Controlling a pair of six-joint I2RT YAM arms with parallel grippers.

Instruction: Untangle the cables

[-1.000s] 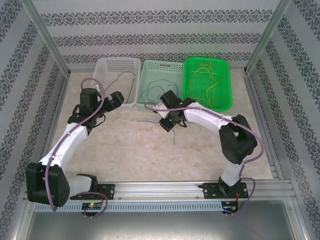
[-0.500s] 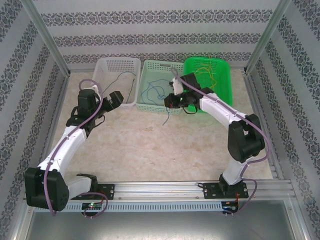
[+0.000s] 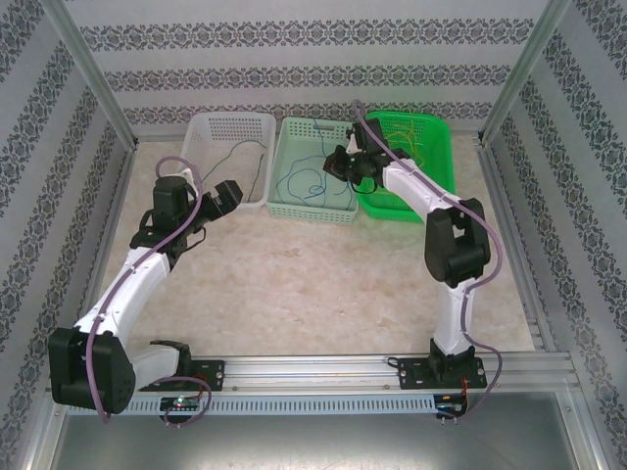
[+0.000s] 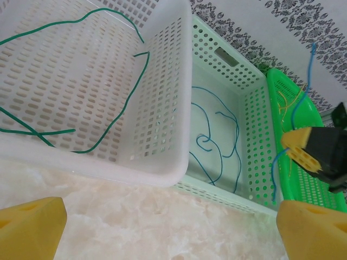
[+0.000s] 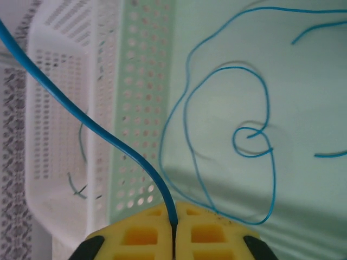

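Note:
My right gripper [image 5: 173, 222] is shut on a thin blue cable [image 5: 130, 155] that runs up and to the left from the yellow fingers. It hangs above the pale green basket [image 3: 312, 208], near that basket's right rim [image 3: 345, 166]. Loose blue cables [image 5: 269, 108] lie coiled on the basket floor below. A dark green cable [image 4: 49, 131] lies in the white basket [image 4: 162, 81]. Yellow cables [image 3: 411, 162] sit in the bright green basket [image 3: 436, 132]. My left gripper [image 4: 171, 230] is open and holds nothing, high over the table in front of the white basket [image 3: 223, 194].
The three baskets stand side by side along the back wall. Patterned walls and metal posts close in the table on three sides. Bare marble tabletop [image 3: 313, 284] stretches between the baskets and the arm bases.
The right gripper has carried the blue cable from the table in front of the baskets up and back over the pale green basket. The left arm has stayed still.

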